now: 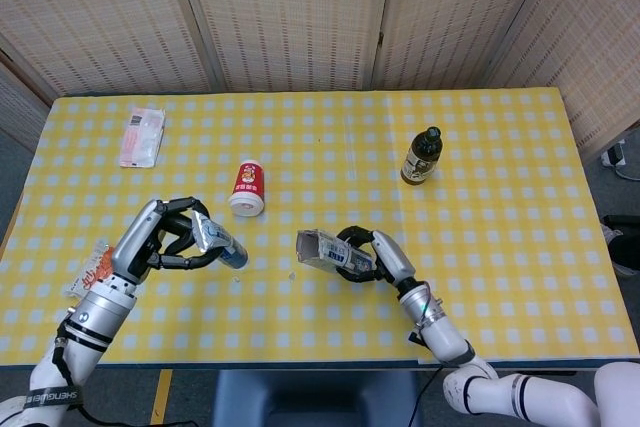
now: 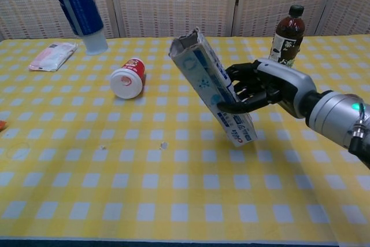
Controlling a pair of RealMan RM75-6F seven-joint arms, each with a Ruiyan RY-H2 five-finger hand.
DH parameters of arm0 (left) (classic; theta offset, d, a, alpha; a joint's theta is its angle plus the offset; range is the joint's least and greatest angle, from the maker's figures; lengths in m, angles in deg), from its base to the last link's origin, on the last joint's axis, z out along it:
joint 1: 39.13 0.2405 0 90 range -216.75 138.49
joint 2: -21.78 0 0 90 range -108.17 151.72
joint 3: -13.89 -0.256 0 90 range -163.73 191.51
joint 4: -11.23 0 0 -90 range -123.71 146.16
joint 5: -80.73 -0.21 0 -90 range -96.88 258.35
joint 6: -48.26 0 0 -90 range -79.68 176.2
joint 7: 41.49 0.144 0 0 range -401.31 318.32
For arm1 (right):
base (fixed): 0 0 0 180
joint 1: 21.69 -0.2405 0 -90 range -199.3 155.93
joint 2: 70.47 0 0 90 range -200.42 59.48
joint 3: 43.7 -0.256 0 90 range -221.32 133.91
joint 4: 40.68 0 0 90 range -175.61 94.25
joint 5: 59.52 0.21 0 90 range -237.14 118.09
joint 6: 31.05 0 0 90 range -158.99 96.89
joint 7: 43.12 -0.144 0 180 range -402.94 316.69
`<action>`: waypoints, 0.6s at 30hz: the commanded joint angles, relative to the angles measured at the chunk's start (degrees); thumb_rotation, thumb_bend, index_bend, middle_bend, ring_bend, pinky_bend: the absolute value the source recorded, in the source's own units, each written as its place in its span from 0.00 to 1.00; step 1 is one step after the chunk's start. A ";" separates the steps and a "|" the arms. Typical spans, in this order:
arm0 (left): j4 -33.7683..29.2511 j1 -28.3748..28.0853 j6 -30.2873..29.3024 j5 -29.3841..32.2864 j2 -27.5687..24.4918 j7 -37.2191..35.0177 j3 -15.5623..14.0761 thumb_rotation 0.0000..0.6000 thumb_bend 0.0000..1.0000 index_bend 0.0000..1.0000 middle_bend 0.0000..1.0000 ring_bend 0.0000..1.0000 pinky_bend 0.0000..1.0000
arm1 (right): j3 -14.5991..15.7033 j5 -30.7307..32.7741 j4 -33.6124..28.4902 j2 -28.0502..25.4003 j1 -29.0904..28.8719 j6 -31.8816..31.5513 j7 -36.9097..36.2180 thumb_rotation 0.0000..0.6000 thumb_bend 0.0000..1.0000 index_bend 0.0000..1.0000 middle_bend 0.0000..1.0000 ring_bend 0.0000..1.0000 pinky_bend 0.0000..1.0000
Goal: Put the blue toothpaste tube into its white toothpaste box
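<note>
My left hand (image 1: 160, 239) holds the blue toothpaste tube (image 1: 219, 243) up off the table, white cap toward the right. In the chest view only the tube (image 2: 75, 1) shows at the top left, cap down; the hand itself is almost out of frame. My right hand (image 1: 378, 255) grips the white toothpaste box (image 1: 325, 250) in the air, its open end pointing left toward the tube. From the chest camera the box (image 2: 213, 86) stands tilted with the open end up, held at its lower half by the right hand (image 2: 263, 86). A gap separates tube and box.
A red-and-white canister (image 1: 249, 187) lies on the yellow checked table (image 1: 320, 147) between the hands. A dark bottle (image 1: 421, 156) stands at the back right. A pink packet (image 1: 141, 135) lies far left, an orange snack pack (image 1: 98, 273) near the left wrist.
</note>
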 commanded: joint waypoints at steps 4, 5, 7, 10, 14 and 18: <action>-1.74 -1.94 -0.41 3.92 -0.42 1.98 1.73 1.00 0.60 0.83 1.00 1.00 1.00 | -0.75 1.00 0.73 3.69 -1.99 2.40 -1.91 1.00 0.30 0.51 0.36 0.37 0.34; -1.92 -2.19 -0.41 4.54 -0.48 2.17 1.94 1.00 0.60 0.83 1.00 1.00 1.00 | -0.81 1.08 0.88 4.22 -2.30 2.67 -1.86 1.00 0.30 0.51 0.36 0.37 0.34; -2.35 -2.70 -0.33 5.78 -0.69 2.59 2.36 1.00 0.60 0.83 1.00 1.00 1.00 | -1.08 1.17 1.04 5.39 -2.94 3.02 -1.79 1.00 0.30 0.51 0.36 0.37 0.34; -2.94 -3.18 -0.44 6.87 -0.80 3.38 2.60 1.00 0.60 0.83 1.00 1.00 1.00 | -1.58 1.39 1.20 6.71 -3.75 3.38 -1.60 1.00 0.30 0.51 0.36 0.37 0.34; -3.67 -3.53 -0.92 7.78 -0.71 4.31 2.69 1.00 0.60 0.83 1.00 1.00 1.00 | -2.07 1.84 1.30 7.83 -4.32 3.70 -1.79 1.00 0.30 0.51 0.36 0.37 0.34; -4.22 -3.87 -1.42 8.23 -0.32 5.48 2.53 1.00 0.60 0.83 1.00 1.00 1.00 | -2.76 3.54 1.79 9.29 -5.17 5.17 -2.15 1.00 0.30 0.51 0.36 0.37 0.34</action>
